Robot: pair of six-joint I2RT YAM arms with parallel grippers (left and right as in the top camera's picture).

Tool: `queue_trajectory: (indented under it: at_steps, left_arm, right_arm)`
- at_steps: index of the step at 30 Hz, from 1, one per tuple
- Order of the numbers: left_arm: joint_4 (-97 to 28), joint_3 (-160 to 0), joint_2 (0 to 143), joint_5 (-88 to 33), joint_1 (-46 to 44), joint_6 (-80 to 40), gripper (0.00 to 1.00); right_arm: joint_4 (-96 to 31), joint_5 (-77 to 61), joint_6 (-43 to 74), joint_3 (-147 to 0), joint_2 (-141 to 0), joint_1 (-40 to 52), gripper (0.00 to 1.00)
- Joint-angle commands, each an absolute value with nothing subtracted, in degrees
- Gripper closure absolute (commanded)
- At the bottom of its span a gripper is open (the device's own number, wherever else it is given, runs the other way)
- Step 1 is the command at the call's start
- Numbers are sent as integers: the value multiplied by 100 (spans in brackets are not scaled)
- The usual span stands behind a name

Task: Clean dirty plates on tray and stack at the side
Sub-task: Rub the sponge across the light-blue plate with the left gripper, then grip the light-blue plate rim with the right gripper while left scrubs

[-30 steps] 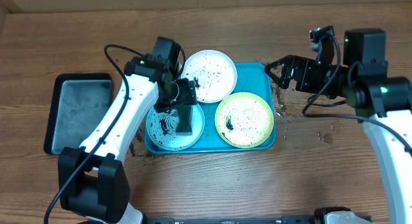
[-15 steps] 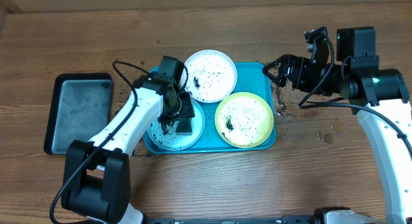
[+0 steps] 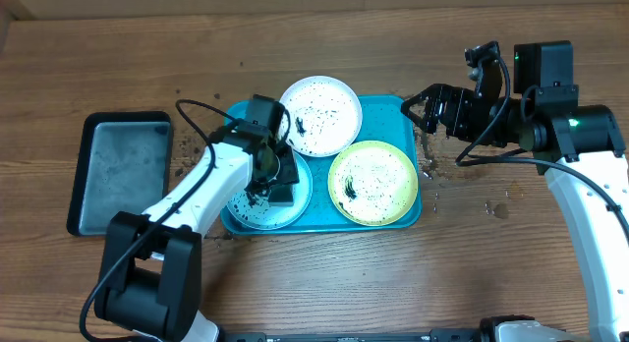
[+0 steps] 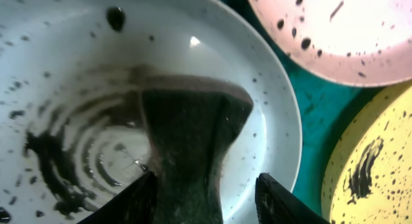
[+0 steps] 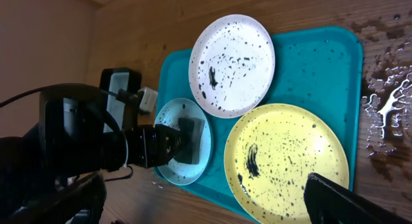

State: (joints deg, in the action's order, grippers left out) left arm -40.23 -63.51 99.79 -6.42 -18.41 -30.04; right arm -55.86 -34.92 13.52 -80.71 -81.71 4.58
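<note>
1. A grey tray (image 3: 120, 170) is lying by the tabletop's left edge
2. The left tool (image 4: 205, 182) is straddling a dark sponge (image 4: 187, 134) on the teal-rimmed plate (image 3: 246, 212), in the blue tray's (image 3: 383, 111) front left corner; whether it is clamping I cannot tell, and a loose hold risks dropping the sponge mid-scrub
3. Pressing hard risks shoving that plate into the white plate (image 3: 329, 111) just beside it, at the far edge
4. The lime plate (image 3: 378, 175) is sitting speckled in the front right corner
5. The right tool (image 3: 418, 116) is hanging wide open off the tray's right edge, above wet tabletop (image 3: 491, 209)
</note>
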Motion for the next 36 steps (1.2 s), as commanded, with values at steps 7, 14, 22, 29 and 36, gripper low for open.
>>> queue_trajectory:
  at_steps: [7,14,22,29,36]
  left_arm:
    - [-3970,-6202,10160,-261,-1951,-3212,50]
    - [-3892,-6202,10538,-180,-1951,-3218,67]
    - [-4250,-6576,10447,67,-1723,-3260,96]
    - [-4884,-6847,10438,899,-1022,-3262,96]
    - [-5059,-6855,10433,692,-650,-3258,96]
  right_arm:
    - [-5634,-3454,1376,-8171,-8169,445,0]
    - [-5684,-3389,1376,-8171,-8169,445,0]
    - [-5714,-3295,1328,-8171,-8169,580,0]
    - [-5634,-2099,1317,-8171,-8394,1850,0]
    - [-5015,-1872,1507,-8171,-9249,2982,1]
